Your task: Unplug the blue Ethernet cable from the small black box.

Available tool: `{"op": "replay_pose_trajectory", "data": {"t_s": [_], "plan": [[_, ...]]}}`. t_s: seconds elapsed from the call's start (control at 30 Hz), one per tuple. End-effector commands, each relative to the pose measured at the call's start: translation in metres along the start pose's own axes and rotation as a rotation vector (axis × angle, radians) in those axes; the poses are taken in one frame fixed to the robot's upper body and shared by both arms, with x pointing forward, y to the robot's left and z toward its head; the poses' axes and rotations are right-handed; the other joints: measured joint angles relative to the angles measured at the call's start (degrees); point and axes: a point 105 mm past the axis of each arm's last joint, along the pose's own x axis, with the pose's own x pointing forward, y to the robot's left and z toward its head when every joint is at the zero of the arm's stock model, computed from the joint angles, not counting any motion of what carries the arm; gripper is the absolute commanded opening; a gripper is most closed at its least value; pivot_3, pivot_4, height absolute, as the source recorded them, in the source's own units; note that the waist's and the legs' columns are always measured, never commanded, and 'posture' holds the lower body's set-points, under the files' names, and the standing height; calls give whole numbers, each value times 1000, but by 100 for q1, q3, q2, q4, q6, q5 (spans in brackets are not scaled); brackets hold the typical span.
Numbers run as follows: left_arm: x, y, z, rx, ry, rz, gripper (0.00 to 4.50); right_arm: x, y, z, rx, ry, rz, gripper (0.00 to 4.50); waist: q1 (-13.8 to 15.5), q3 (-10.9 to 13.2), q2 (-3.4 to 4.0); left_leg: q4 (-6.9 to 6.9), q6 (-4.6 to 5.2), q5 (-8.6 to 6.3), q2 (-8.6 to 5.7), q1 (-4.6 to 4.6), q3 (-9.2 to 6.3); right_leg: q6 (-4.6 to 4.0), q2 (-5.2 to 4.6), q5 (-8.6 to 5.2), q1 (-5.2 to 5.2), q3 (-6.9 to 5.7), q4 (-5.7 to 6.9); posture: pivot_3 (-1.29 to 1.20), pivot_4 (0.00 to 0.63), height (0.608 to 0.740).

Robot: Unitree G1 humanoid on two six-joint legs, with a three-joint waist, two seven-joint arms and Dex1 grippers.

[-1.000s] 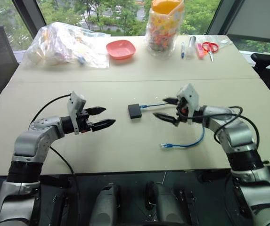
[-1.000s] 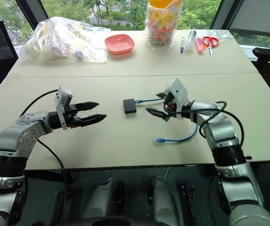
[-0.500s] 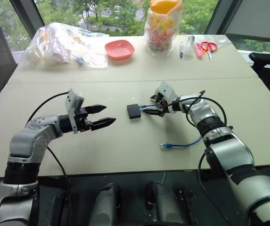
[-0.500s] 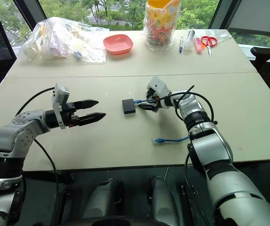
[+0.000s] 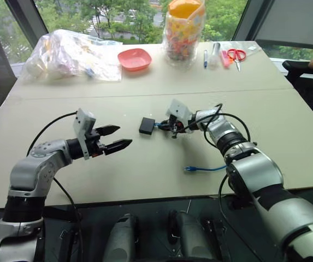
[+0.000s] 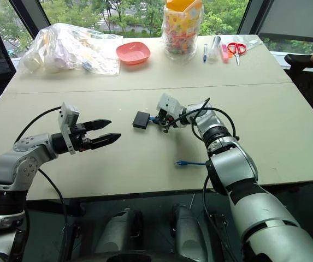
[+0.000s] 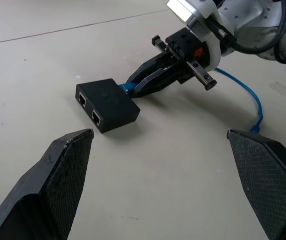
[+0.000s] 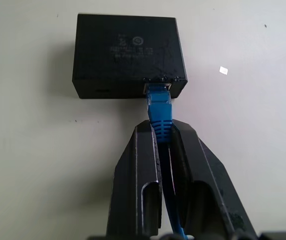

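Beige desk under the windows: the small black box lies mid-desk, blue Ethernet cable plugged in. Right gripper pinches the cable just behind its plug (best hold – the cord is limp, the box probably light). Left gripper gapes, empty.

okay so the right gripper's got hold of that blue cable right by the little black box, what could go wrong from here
Three likely risks:

1. The small matte-black plastic box lies free on the beige table. The open left gripper hovers apart from it, so a pull may just drag the box along.

2. The right gripper is shut on the thin bright-blue Ethernet cable behind the plug, so the latch may stay locked.

3. The cord could slip between the black fingers.
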Motion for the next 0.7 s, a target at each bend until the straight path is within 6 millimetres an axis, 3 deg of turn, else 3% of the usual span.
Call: {"op": "replay_pose_trajectory", "data": {"t_s": [0.03, 0.13, 0.37, 0.5, 0.7], "plan": [[3, 24, 23, 48, -80, 73, 4500, -19, -35, 17, -270, -38, -263, 21, 35, 1, 1, 0, -3, 2, -2, -1, -1, -1, -1, -1, 1, 0, -1, 0, 150, 740], [18, 32, 51, -43, -184, -16, 4500, -38, -50, 41, -484, -114, -424, 21, 93, 3, -1, 4, -5, 4, -10, -16, 1, -1, -12, 0, -7, 0, -5, 0, 150, 740], [49, 40, 91, -224, -298, -234, 4500, -67, -65, 77, -645, -240, -592, 21, -18, 1, -3, -4, 2, 4, -20, -41, 23, 31, 1, 9, -26, -2, -9, 0, 150, 740], [66, 40, 103, -220, -290, -277, 4500, -75, -66, 88, -651, -281, -617, 21, -59, 2, -3, -4, 2, 5, -19, -38, 26, 33, 4, 8, -26, -2, -7, 0, 150, 740], [88, 35, 104, -183, -258, -281, 4500, -79, -59, 99, -667, -318, -625, 21, -29, 2, -3, -1, 1, 5, -19, -38, 24, 33, 2, 8, -23, -2, -5, 0, 150, 740]]}}
